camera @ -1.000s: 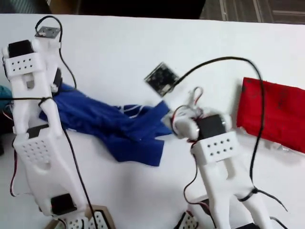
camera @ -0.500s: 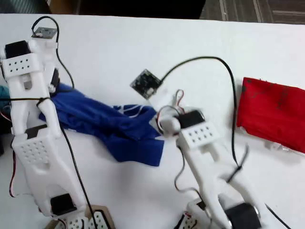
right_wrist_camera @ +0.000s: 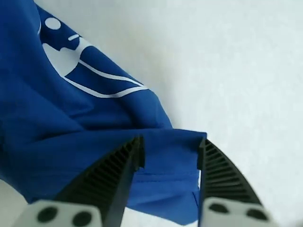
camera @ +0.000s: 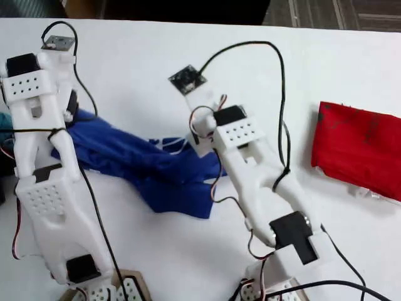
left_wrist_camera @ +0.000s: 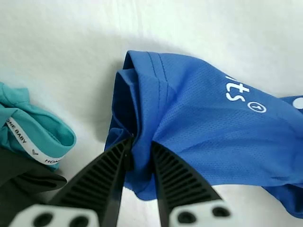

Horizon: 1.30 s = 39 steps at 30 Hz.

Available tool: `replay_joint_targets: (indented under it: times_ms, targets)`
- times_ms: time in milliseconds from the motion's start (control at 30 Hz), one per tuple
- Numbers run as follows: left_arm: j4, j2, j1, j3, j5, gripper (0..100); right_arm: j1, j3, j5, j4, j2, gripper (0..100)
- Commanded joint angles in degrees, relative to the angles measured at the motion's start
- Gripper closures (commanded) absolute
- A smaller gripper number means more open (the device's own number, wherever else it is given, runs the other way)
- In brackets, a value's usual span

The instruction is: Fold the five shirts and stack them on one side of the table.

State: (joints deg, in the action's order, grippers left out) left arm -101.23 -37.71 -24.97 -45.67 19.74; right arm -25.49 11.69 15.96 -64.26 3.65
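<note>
My left gripper pinches a fold of the crumpled blue shirt; my right gripper hangs spread apart over its other edge.

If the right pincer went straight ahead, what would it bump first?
Probably the crumpled blue fabric shirt: its edge lies right between the right pincer's open fingers, though how near is unclear.

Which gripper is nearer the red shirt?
Right. The right gripper sits at the end of the blue shirt facing the red shirt, with bare table between them. The left gripper pinches the blue shirt's far end.
</note>
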Motion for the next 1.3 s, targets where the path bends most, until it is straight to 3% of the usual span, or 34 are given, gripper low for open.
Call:
replay_joint_targets:
  times_ms: [0,233,1067,1167,1267]
  targets:
    - [-0.88,2.02,-0.70,-2.68,0.35,97,1.71,-3.87,-2.64,-4.53,0.04,81.1]
    - [-0.88,1.93,-0.70,-2.68,0.26,97,3.74,-4.13,-3.08,-11.47,0.40,81.1]
    - [-0.88,1.93,-0.62,-2.68,0.26,97,4.00,-3.60,-2.64,-8.40,8.57,81.2]
    - [-0.79,1.93,-0.62,-2.68,0.26,97,3.91,-4.57,-2.73,-8.40,8.75,86.1]
    - [-0.79,1.93,-0.62,-2.68,0.26,97,4.00,-5.45,-2.90,-8.40,8.75,97.4]
